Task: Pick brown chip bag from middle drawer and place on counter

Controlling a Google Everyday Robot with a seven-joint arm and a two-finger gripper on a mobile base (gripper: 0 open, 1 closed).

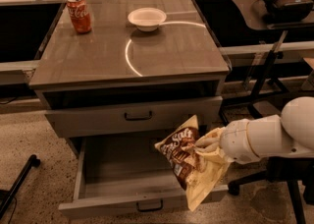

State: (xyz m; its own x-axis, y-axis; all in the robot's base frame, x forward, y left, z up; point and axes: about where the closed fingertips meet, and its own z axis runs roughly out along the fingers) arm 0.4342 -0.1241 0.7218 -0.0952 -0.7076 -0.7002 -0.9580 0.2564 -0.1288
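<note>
Over middle drawer point(117, 204) — gripper point(206, 143) clamps brown chip bag point(182, 161).

Pale script is borne on the crinkly dark brown chip bag point(180, 155), pinched at its right by the gripper point(206, 144); nothing is readable.

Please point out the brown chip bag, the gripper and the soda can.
brown chip bag point(176, 152), camera view, dark front.
gripper point(204, 144), camera view, between fingertips at bag's right side.
soda can point(79, 15), camera view, its side.
</note>
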